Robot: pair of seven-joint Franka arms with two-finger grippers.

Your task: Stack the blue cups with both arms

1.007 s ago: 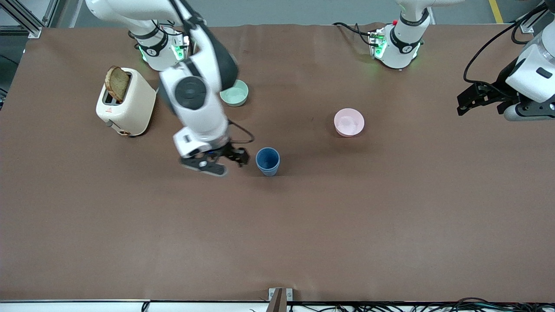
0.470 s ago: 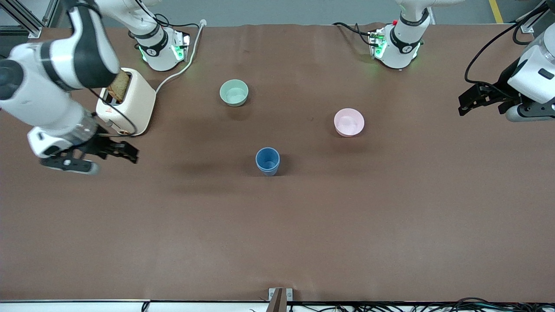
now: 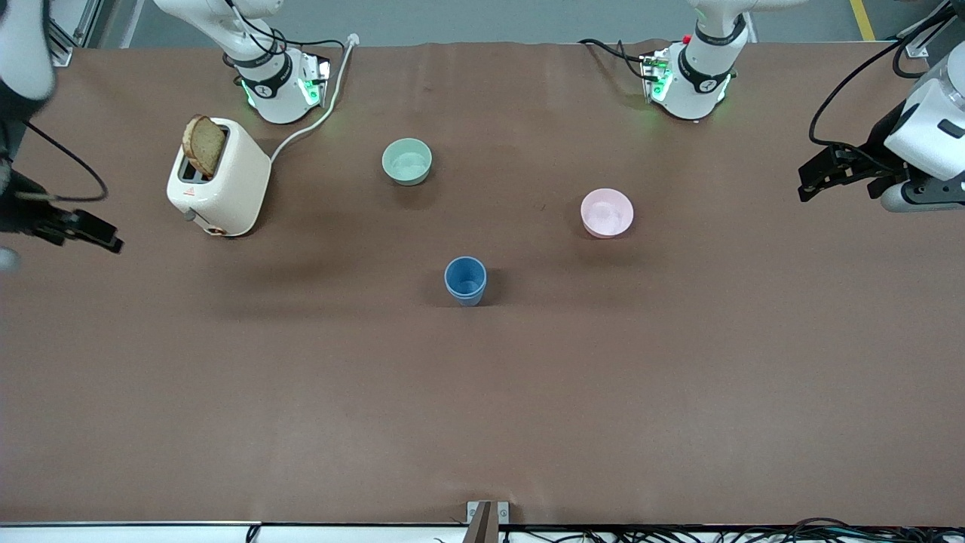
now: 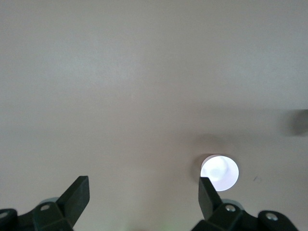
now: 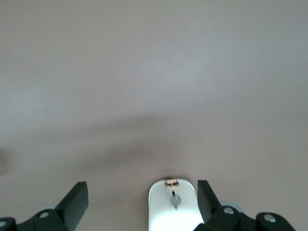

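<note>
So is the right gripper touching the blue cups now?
Apart. The front view shows the right gripper open in the air at the right arm's end of the table, with bare table between it and the blue cups.

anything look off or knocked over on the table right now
Nothing stands out. The blue cups sit upright, one nested in the other, mid-table. Both bowls and the toaster stand upright. Both tools hang open at the table ends.

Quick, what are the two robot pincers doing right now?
Left pincer: open, holding nothing, over the table's left-arm end.
Right pincer: open, holding nothing, over the right-arm end.
</note>
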